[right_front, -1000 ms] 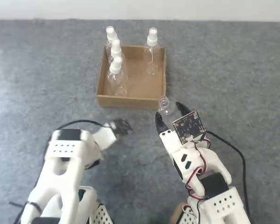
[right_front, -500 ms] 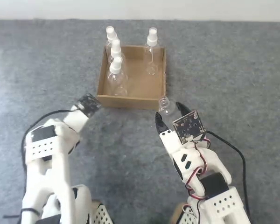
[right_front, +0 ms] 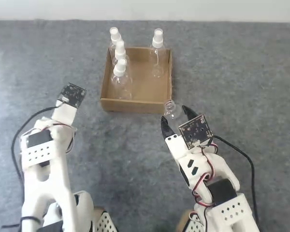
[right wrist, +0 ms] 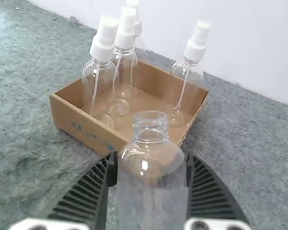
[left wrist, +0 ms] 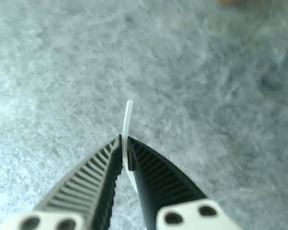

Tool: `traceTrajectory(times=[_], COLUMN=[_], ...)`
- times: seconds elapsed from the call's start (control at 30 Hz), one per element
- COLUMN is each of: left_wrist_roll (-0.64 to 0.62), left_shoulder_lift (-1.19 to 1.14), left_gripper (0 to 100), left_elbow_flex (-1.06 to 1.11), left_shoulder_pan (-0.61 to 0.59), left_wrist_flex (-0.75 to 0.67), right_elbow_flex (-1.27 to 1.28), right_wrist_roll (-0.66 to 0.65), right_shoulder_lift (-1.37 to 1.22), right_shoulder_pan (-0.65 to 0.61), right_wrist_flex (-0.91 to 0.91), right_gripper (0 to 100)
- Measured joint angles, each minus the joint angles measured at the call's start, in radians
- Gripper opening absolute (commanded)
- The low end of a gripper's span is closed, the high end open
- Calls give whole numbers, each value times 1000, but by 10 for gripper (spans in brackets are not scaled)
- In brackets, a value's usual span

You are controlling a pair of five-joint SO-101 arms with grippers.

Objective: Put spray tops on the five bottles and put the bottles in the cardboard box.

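Grey table [right_front: 241,72]. The cardboard box [right_front: 135,104] holds four capped bottles [right_front: 121,82]. We note the right end effector [right wrist: 150,160] closed against the uncapped bottle [right wrist: 150,129], which stands just outside the box. The left end effector [left wrist: 124,140] is pinched onto a thin white tube [left wrist: 128,112].

- My left arm [right_front: 43,154] and right arm [right_front: 203,169] are built of white, blocky plastic housings with rounded corners.
- Rows of small round holes dot the housings of both.
- A thin black cable [right_front: 13,147] loops beside my left arm. A second black cable [right_front: 253,174] curves along my right, and red and white wires [right_front: 209,166] thread over its housings.
- My left wrist board [right_front: 71,95] and right wrist board [right_front: 195,130] are small, dark and square.
- My left gripper [left wrist: 124,140] and right gripper [right wrist: 150,157] have black fingers [left wrist: 98,177], ribbed on their inner faces, on white bases with dark screw holes [left wrist: 206,211].
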State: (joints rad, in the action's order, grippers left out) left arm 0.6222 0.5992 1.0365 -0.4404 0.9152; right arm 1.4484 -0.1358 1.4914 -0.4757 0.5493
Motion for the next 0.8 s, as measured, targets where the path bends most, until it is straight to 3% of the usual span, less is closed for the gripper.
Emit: traceTrajectory(times=[0.6, 0.8], left_wrist_roll=[-227, -322], left_shoulder_lift=[0, 0], left_gripper=[10, 10], left_elbow_flex=[-146, -172], left_shoulder_pan=[-29, -98], left_wrist_flex=[21, 11], right_elbow_flex=[0, 0], right_wrist_roll=[-5, -5], right_shoulder_lift=[0, 0], right_shoulder_pan=[0, 0], right_wrist_flex=[0, 0], right_gripper=[104, 104])
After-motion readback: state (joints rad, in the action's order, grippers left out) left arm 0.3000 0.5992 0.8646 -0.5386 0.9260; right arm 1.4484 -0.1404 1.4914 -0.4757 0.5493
